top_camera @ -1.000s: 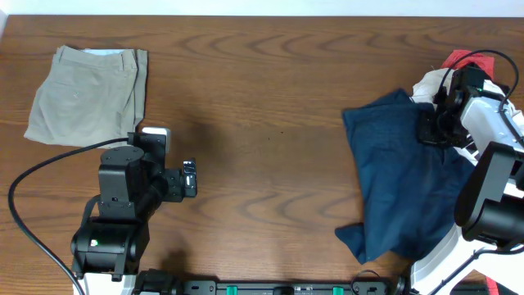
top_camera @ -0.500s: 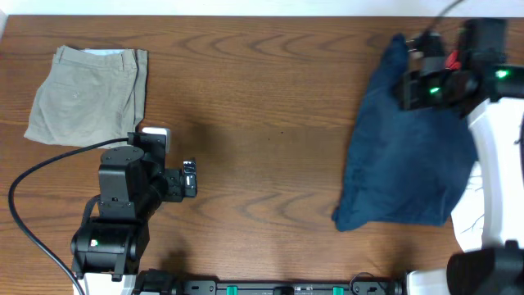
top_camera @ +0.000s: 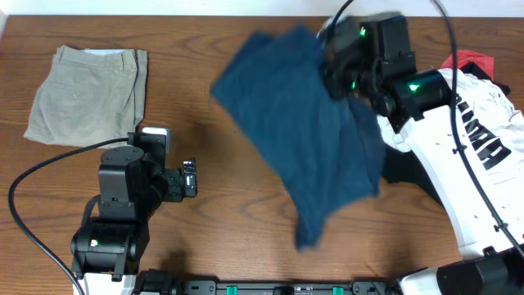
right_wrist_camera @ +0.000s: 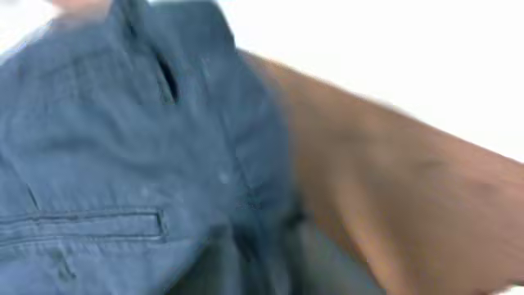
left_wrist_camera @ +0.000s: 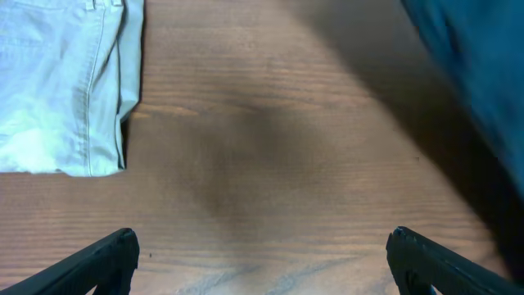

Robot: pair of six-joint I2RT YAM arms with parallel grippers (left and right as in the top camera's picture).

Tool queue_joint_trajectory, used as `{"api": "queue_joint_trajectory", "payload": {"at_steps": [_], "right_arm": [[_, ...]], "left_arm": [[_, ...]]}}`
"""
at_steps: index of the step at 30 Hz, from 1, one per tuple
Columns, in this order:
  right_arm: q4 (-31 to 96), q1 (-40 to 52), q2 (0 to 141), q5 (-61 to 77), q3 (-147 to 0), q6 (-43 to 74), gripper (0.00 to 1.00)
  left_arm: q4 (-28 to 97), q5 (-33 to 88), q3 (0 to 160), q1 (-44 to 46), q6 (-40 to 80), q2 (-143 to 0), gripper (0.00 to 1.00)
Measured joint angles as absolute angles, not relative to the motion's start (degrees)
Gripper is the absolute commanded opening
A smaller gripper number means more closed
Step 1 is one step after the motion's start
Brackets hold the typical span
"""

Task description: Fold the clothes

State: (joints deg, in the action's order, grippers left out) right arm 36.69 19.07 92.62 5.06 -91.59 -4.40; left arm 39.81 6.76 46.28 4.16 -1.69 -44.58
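Right gripper (top_camera: 337, 67) sits at the top edge of the navy trousers (top_camera: 303, 139), its fingers lost in blur and cloth, so I cannot tell whether it grips or is released; its wrist view shows a stitched pocket (right_wrist_camera: 82, 225) close against the lens and bare tabletop beside it; below it and to its left the trousers spread, smeared, over the middle of the table (top_camera: 246, 238), seemingly airborne; if the hold slips at such speed, the cloth likely lands bunched or doubled over, and folding would first need a fresh spread; a loose leg could drape onto the left gripper (top_camera: 190, 176), parked wide open far to the left, or reach the folded khaki trousers (top_camera: 86, 94) beyond; to the right lie the white shirt (top_camera: 483, 131) and a red piece (top_camera: 475, 61), which a trailing hem might drag.
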Motion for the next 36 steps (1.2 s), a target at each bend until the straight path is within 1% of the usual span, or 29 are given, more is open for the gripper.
{"api": "queue_joint_trajectory", "payload": {"at_steps": [1,3,6,13,20,25,30,35,36], "right_arm": [[34.94,18.9,92.66,2.96,-91.66,-3.51,0.99],[33.39,18.37,92.82,-1.19,-91.79,-1.74,0.99],[36.88,18.13,93.65,-2.61,-91.88,-0.3,0.99],[46.54,19.77,97.38,5.54,-91.85,1.04,0.99],[51.35,27.22,104.29,11.62,-91.85,1.04,0.99],[51.68,33.65,110.65,12.82,-91.85,1.1,0.99],[51.92,40.05,115.98,9.28,-91.85,3.55,0.99],[53.3,43.22,119.66,3.53,-91.85,6.46,0.99],[53.8,43.44,120.16,2.59,-91.85,6.94,0.96]], "left_arm": [[39.83,6.79,46.28,4.16,-1.69,-44.6,0.98],[39.86,6.9,46.28,4.16,-1.69,-44.58,0.98],[39.86,6.92,46.28,4.16,-1.69,-44.58,0.98],[39.88,6.92,46.28,4.16,-1.69,-44.58,0.98],[39.86,6.92,46.28,4.16,-1.69,-44.58,0.98],[39.86,6.92,46.28,4.16,-1.69,-44.58,0.98],[39.86,6.92,46.28,4.16,-1.69,-44.58,0.98],[39.88,6.92,46.28,4.16,-1.69,-44.58,0.98],[39.88,6.92,46.28,4.16,-1.69,-44.58,0.98]]}}
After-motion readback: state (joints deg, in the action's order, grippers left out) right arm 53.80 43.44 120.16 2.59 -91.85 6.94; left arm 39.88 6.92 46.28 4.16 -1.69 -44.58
